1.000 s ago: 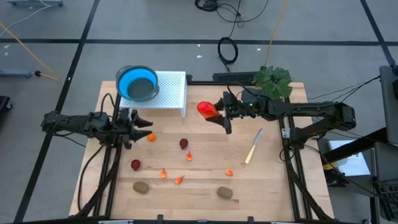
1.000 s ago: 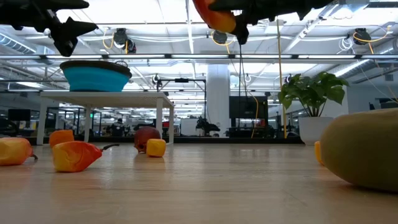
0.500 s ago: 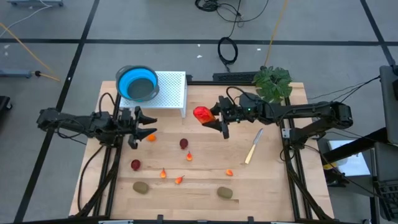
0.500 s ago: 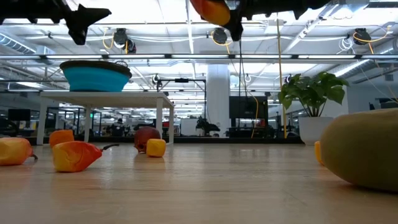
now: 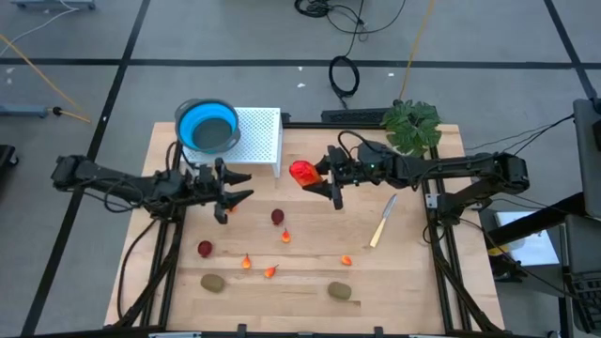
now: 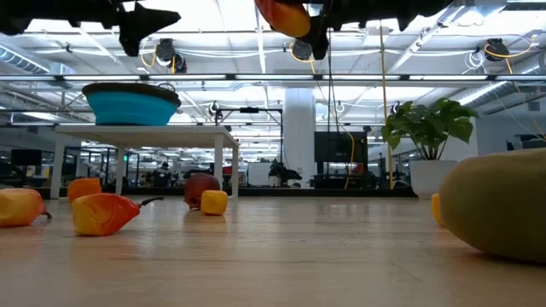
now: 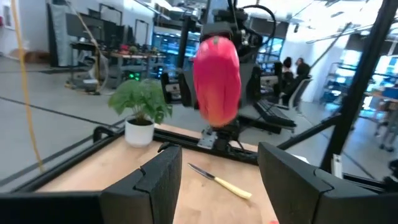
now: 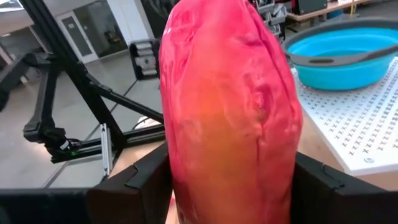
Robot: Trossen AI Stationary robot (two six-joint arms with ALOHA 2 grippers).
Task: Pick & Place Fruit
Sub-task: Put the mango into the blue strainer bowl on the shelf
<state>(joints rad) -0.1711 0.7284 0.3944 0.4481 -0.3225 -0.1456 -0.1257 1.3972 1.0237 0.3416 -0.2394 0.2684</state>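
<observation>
The right gripper (image 5: 331, 178) holds the large red-orange oval fruit (image 5: 305, 172) pinched between its two fingers, lifted clear of the wooden table (image 5: 413, 272) and carried above its rear middle, just beside the white perforated stand (image 5: 263, 131). The right wrist view confirms the grip: the fruit fills the gap between the dark fingers (image 8: 134, 183), with the blue bowl (image 8: 339, 53) ahead on the stand. The step in hand, by my judgement, is a handover — the fruit is picked and not yet placed, and the blue bowl looks the likely destination, though the task sentence does not name one. The left gripper (image 5: 230, 192) hangs over the left part of the table with its fingers spread and nothing between them; its wrist view looks straight across at the held fruit. The small orange ball (image 5: 228, 207) sits on the table right by it. Remaining fruit lies well apart on the boards: two dark red balls (image 5: 278, 216), small orange-red bits (image 5: 246, 262) and two kiwi ovals (image 5: 339, 291) near the front edge. A pale yellow utensil (image 5: 381, 222) lies right of centre, and a leafy plant (image 5: 411, 122) stands at the rear right corner. The next move calls for bringing the left gripper in to take over the fruit while the right gripper stays in place — the bowl sits raised, so clearance matters later.
</observation>
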